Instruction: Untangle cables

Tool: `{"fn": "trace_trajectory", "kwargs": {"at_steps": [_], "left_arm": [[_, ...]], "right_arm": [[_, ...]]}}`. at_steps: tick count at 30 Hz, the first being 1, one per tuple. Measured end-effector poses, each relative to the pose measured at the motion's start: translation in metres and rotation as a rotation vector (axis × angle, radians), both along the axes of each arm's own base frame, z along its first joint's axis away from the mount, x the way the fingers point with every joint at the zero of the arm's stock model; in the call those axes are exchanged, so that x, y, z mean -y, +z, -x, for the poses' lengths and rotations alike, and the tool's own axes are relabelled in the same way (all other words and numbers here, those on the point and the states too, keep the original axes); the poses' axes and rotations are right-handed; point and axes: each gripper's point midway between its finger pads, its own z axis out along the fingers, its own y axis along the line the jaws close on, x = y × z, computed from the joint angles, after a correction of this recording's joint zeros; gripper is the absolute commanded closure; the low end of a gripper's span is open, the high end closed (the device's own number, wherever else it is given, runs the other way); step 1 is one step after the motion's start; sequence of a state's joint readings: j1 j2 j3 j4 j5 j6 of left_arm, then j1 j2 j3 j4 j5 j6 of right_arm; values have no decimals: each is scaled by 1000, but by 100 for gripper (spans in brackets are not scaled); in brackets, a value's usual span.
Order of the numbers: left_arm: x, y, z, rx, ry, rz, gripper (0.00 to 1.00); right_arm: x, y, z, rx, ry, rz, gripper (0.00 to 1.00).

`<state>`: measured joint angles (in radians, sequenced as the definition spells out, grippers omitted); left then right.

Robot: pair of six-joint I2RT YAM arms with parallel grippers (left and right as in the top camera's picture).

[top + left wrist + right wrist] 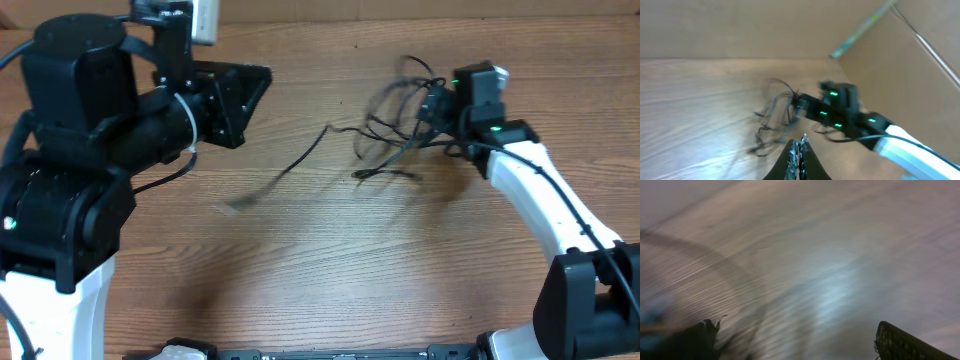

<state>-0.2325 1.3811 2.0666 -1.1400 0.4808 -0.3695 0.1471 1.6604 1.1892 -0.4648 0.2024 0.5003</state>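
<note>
Left gripper (798, 152), on the bulky black arm at the left, is hovering above the wood with its fingers pressed together, clamping nothing visible. Right gripper (432, 105) is reaching over the far right of the table (330, 270), its fingers showing well apart in the blurred wrist view. Cables (392, 118) are moving in a loose black tangle just left of it, right against its tip. One strand (300, 160) is trailing leftward and nearer, its end blurring out.
</note>
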Motion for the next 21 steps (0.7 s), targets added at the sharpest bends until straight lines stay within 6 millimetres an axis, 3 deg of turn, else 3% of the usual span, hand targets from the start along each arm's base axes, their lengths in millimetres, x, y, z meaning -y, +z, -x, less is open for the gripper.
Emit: {"fn": "trace_trajectory", "kwargs": {"at_steps": [4, 8, 10, 16, 21], "left_arm": [[-25, -3, -7, 6, 116, -47, 96], [-47, -10, -16, -10, 217, -85, 93], [-53, -10, -18, -8, 244, -95, 82], [-56, -20, -24, -40, 259, -117, 75], [-54, -40, -36, -106, 258, -138, 75]], "right_arm": [[46, -11, 14, -73, -116, 4, 0], [60, -16, 21, -108, -148, -22, 0], [57, -17, 21, -113, -132, -55, 0], [19, -18, 20, -127, 18, -189, 0], [0, -17, 22, -133, 104, -242, 18]]}}
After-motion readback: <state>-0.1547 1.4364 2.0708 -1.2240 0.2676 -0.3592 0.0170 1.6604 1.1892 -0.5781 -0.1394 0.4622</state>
